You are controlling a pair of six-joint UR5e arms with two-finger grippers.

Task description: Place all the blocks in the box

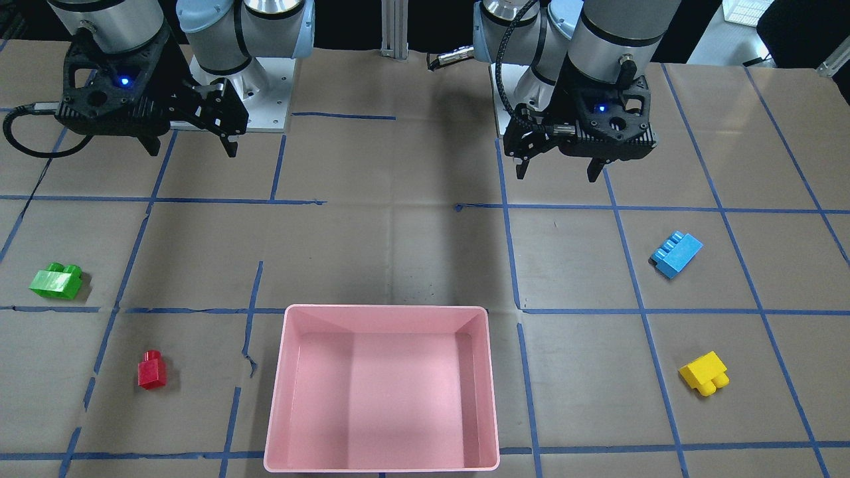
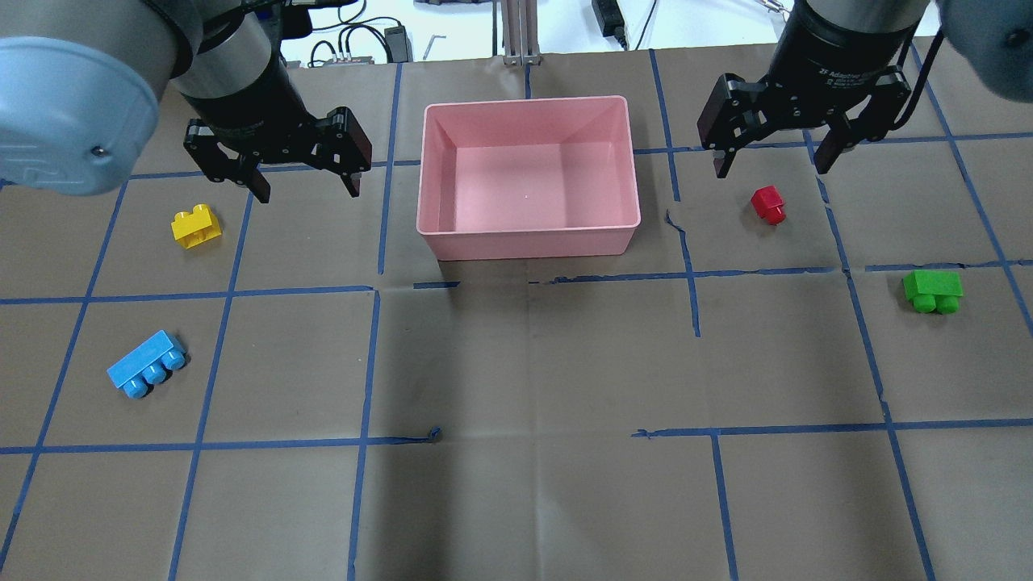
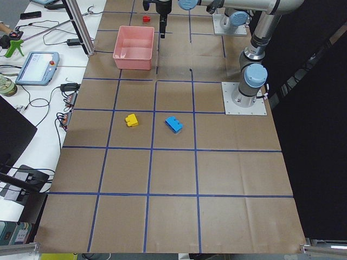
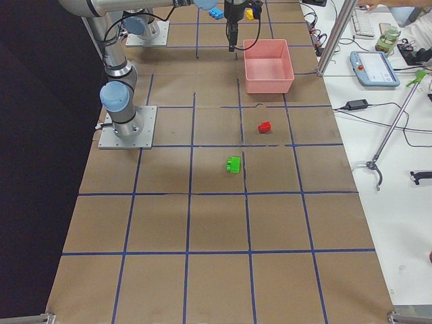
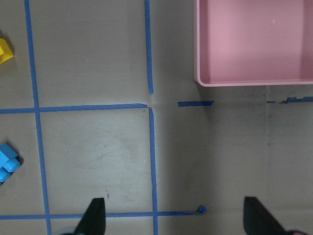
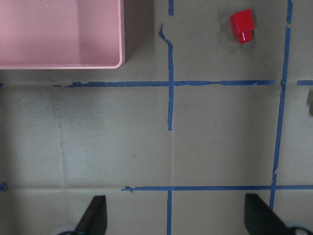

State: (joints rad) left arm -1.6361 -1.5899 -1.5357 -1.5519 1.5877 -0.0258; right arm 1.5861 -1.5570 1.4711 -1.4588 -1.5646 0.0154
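The pink box (image 2: pixel 524 102) stands empty at the table's far middle; it also shows in the front view (image 1: pixel 382 308). On my left side lie the yellow block (image 2: pixel 196 225) and the blue block (image 2: pixel 147 364). On my right side lie the red block (image 2: pixel 767 203) and the green block (image 2: pixel 932 289). My left gripper (image 2: pixel 307 190) hangs open and empty above the table nearer the arm bases than the yellow block and the box. My right gripper (image 2: pixel 771 168) hangs open and empty above the table nearer the arm bases than the red block (image 6: pixel 242 25). All blocks are on the table, outside the box.
Brown paper with a blue tape grid (image 2: pixel 375 290) covers the table. The two arm base plates (image 1: pixel 246 99) sit at the robot's edge. A side bench with a tablet (image 3: pixel 37 66) and cables runs along the far edge beyond the box.
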